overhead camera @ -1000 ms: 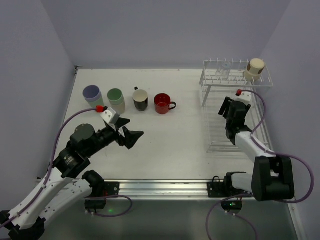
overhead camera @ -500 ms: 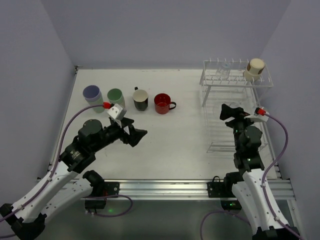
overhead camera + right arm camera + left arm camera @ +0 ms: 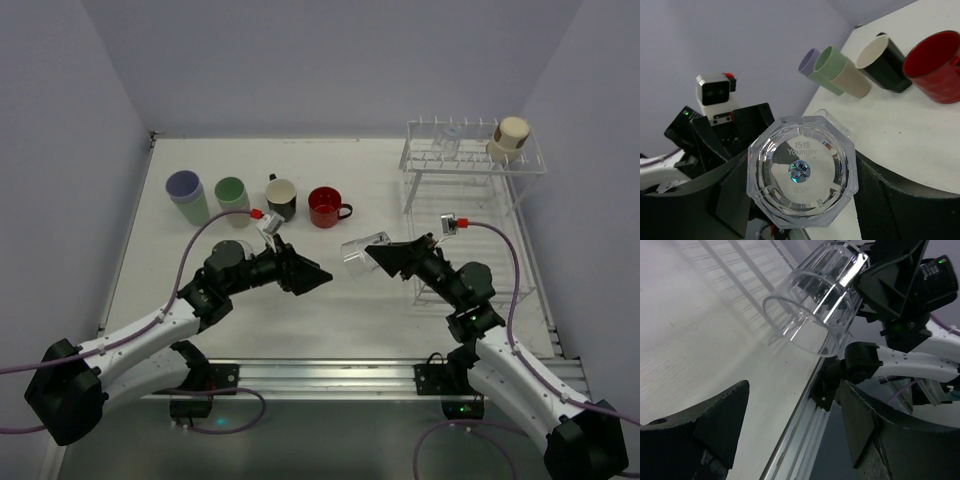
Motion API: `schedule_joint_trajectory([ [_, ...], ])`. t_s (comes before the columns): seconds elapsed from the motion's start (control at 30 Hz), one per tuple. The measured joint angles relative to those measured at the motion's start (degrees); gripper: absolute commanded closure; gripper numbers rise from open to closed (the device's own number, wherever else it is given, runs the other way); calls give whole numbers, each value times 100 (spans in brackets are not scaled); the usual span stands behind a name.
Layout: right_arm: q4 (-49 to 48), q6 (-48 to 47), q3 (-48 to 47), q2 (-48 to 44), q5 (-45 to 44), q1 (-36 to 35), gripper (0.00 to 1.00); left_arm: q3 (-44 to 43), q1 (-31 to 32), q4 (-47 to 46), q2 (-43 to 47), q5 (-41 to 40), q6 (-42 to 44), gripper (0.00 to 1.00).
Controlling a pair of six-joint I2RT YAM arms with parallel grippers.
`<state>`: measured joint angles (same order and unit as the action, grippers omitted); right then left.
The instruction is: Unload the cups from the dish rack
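Note:
My right gripper [image 3: 382,256] is shut on a small clear glass [image 3: 356,257], held on its side above the middle of the table. In the right wrist view the glass's octagonal base [image 3: 802,172] faces the camera between the right gripper [image 3: 807,192] fingers. My left gripper [image 3: 312,278] is open, its tips just left of the glass's mouth, apart from it. In the left wrist view the glass [image 3: 815,300] hangs above the open left gripper [image 3: 792,425]. The dish rack [image 3: 470,168] at the right carries a beige tumbler [image 3: 510,138] and a clear glass [image 3: 450,134].
Standing in a row at the back left are a lavender tumbler [image 3: 186,192], a pale green tumbler [image 3: 232,195], a black mug [image 3: 281,198] and a red mug [image 3: 325,207]. The rack's lower tier [image 3: 480,290] lies beside my right arm.
My right gripper has swung left from the dish rack to mid-table, holding the clear glass. My left gripper has reached right toward it, and its jaws have narrowed a little.

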<state>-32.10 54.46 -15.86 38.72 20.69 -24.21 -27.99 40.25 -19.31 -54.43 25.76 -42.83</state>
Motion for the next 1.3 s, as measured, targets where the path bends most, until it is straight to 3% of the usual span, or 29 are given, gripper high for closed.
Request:
schedule_joint_trajectory([
  [0.1,-463,214,133,48,254,-57,63,105,223,-695,-146,13,-420,27],
  [0.47,-1731,739,407,625,457,-511,63,111,750,-2273,-850,-118,-1117,53],
  [0.7,-2159,855,483,802,173,-625,62,-13,791,-2673,-1104,-184,-1276,93],
  [0.73,-2260,866,487,824,122,-640,60,-42,791,-2688,-1097,-201,-1290,100],
  [0.77,-2356,881,492,863,74,-664,55,-66,791,-2693,-1071,-225,-1320,100],
  [0.8,-2463,898,492,914,31,-691,36,-83,791,-2664,-1019,-262,-1320,100],
  [0.93,-2564,890,476,1113,-13,-824,1,-378,909,-1576,-603,-660,-951,100],
  [1.3,-1412,433,411,1086,234,-981,1,-1182,837,2793,1178,-3536,739,100],
])
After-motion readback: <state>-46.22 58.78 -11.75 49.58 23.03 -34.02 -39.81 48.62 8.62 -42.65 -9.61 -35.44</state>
